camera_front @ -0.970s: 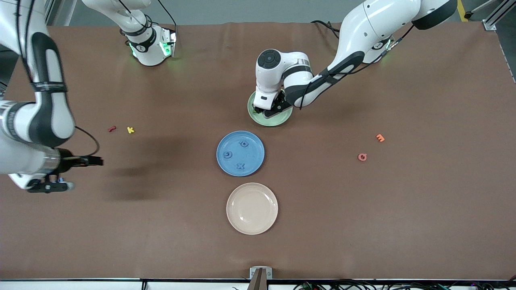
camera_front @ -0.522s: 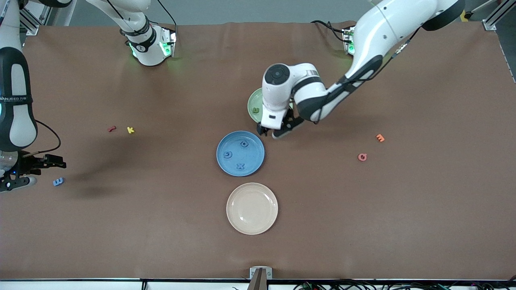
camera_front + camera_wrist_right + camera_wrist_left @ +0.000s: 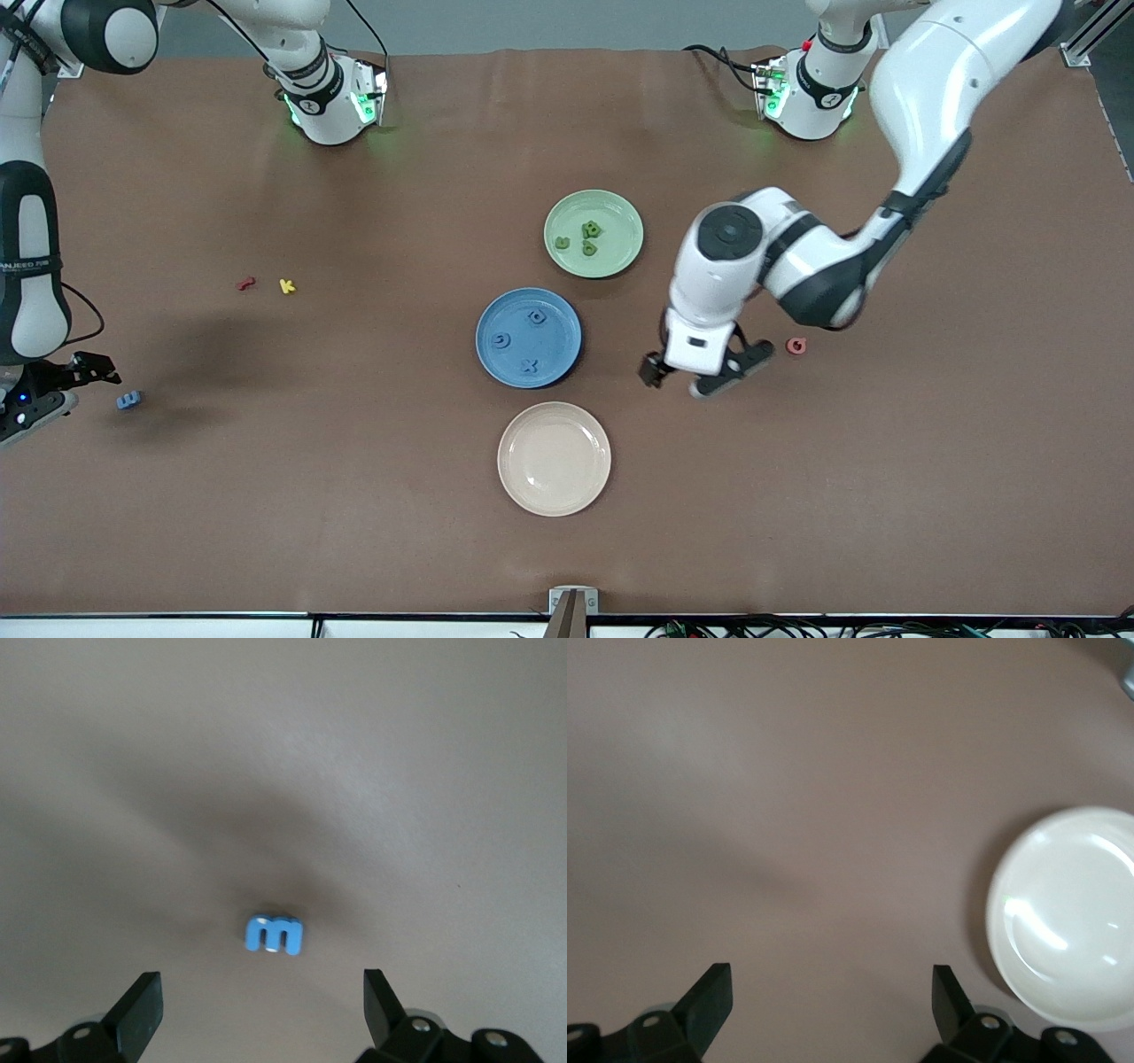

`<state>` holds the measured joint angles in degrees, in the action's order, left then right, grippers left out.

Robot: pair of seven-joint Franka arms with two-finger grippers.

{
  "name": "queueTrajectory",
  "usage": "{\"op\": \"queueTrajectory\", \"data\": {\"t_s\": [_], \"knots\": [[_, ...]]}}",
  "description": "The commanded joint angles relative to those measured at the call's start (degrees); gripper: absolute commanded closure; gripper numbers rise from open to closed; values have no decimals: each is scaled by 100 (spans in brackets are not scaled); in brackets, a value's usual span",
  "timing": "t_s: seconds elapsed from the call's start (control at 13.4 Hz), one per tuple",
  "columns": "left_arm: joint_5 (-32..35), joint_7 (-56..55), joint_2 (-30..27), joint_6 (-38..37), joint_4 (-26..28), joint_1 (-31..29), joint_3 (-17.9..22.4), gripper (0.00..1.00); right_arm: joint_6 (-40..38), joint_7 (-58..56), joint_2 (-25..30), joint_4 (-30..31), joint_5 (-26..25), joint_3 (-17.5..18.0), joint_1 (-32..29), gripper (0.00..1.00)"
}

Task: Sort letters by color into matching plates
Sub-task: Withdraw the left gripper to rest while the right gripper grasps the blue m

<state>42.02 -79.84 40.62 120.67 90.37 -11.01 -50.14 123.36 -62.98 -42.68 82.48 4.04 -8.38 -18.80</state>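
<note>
The brown tabletop (image 3: 354, 496) carries three plates in a loose line at its middle: the cream plate (image 3: 554, 458) lies nearest the front camera, the blue plate (image 3: 529, 338) sits at about 12 o'clock from it, and the green plate (image 3: 594, 233) lies at about 1 o'clock from the blue one, closest to the arms' bases. The left arm reaches in from its base, and the left gripper (image 3: 694, 377) hangs over bare tabletop at about 3 o'clock from the blue plate, its fingers spread wide with nothing between them; its wrist view shows only cloth between the fingers and the cream plate (image 3: 1067, 917) off to one side. The right gripper (image 3: 44, 390) hangs over the right arm's end of the tabletop, fingers likewise wide apart and empty, with a blue letter (image 3: 128, 400) lying on the cloth just beside it; in the right wrist view that letter (image 3: 274, 935) sits between the spread fingers, apart from both. Three blue letters (image 3: 529, 340) lie in the blue plate, spaced apart, and three green letters (image 3: 585, 239) cluster together in the green plate. A pink letter (image 3: 796, 346) lies at about 3 o'clock from the left gripper, near it. A red letter (image 3: 246, 283) and a yellow letter (image 3: 286, 285) lie side by side at about 9 o'clock from the blue plate, well apart from it.
</note>
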Motion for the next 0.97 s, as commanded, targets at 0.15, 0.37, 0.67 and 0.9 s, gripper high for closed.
{"op": "queueTrajectory", "data": {"t_s": [0.15,0.37,0.67,0.9], "knots": [[-45,1853,-177,-1045,-714,-567,-23,1,354,-48,-495,-250,-53,144,-221,0],[-428,2857,-335,-1063,-836,-1087,-67,1,610,57,-732,-328,-35,161,-221,0],[-886,3755,-518,-1441,-1189,-1097,292,0,610,93,-874,-364,26,170,-195,0],[-1973,5034,-1203,-1441,-1189,-554,1668,0,619,84,-970,-373,62,170,-203,0]]}}
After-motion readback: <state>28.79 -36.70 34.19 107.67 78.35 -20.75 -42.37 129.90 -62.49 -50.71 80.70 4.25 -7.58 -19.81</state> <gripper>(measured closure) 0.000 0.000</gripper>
